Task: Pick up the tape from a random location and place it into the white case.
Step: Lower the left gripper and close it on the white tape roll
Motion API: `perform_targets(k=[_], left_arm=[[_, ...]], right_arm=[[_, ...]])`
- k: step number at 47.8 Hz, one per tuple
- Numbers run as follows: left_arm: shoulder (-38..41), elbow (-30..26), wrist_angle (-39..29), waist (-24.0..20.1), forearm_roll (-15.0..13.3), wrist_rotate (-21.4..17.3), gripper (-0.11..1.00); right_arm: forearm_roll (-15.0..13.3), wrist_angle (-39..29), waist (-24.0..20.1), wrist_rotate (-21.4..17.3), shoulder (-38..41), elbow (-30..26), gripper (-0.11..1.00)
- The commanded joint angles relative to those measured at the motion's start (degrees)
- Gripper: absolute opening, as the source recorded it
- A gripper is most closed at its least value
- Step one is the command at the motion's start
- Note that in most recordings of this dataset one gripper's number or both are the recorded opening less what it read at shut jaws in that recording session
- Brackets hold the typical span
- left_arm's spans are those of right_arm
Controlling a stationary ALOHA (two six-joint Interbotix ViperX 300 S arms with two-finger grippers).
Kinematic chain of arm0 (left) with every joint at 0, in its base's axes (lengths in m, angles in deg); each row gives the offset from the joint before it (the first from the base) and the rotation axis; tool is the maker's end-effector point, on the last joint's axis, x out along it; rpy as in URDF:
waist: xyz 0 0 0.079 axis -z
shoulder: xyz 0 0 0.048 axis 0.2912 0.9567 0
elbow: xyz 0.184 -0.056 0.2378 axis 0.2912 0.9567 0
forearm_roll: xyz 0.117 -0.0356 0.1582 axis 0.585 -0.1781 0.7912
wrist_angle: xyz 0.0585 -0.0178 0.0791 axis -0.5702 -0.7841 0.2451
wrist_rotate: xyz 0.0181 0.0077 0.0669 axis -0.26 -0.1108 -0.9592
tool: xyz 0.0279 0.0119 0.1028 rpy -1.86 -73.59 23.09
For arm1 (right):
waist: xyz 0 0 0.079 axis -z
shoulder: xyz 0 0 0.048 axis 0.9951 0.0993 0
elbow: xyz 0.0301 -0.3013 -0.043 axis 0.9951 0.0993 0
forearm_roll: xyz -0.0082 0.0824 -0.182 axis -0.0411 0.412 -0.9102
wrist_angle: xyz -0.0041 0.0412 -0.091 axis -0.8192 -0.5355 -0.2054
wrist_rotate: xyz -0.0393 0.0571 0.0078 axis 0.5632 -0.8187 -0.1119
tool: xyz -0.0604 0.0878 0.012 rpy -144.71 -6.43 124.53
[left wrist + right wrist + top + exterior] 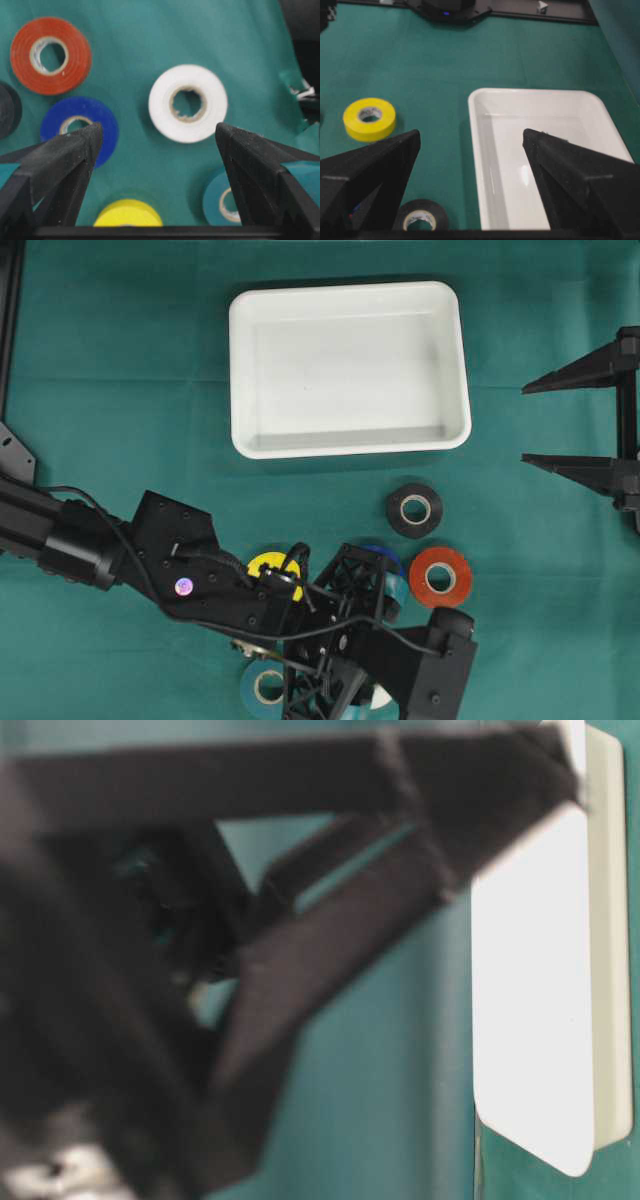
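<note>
Tape (188,103) lying loose near the surface's front edge, nothing lifted yet. White case (349,368) empty toward the back edge. Left claw (157,145) spread wide above the rolls; right claw (533,423) spread too, idle.

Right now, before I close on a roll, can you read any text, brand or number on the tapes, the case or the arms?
None readable.
Tape rolls, such as the yellow tape roll: some print on the core, too blurry to read.
White case: plain, no label.
Left arm's small round sticker: too small to read.
</note>
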Motion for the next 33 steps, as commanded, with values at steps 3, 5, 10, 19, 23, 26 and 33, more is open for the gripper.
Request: perform_targets(k=[3, 5, 10, 19, 23, 26, 33], left_arm=[[-0.5, 0.6, 3.1, -0.3, 0.1, 0.1, 0.98], [-0.2, 1.0, 4.0, -0.3, 0.1, 0.0, 0.98], [0.1, 2.4, 5.9, -0.3, 0.1, 0.0, 0.98], [0.1, 6.2, 12.2, -0.4, 0.1, 0.0, 0.98], [0.3, 7.6, 15.0, -0.4, 0.1, -0.1, 0.98], [0.7, 8.6, 16.9, -0.5, 0.1, -0.1, 0.98], [2.8, 9.4, 19.2, -0.5, 0.1, -0.4, 0.98]], right_arm=[[-0.1, 0.2, 0.0, 0.1, 0.4, -1.5, 0.91], [-0.1, 0.2, -0.1, 0.1, 0.4, -1.6, 0.91], [-0.1, 0.2, -0.1, 0.1, 0.7, -1.5, 0.91], [-0.1, 0.3, 0.0, 0.1, 1.8, -1.3, 0.91], [-0.2, 0.4, -0.1, 0.1, 2.3, -1.1, 0.91], [-0.2, 0.4, -0.1, 0.1, 2.7, -1.1, 0.91], [-0.3, 0.4, 0.0, 0.1, 3.2, -1.1, 0.91]])
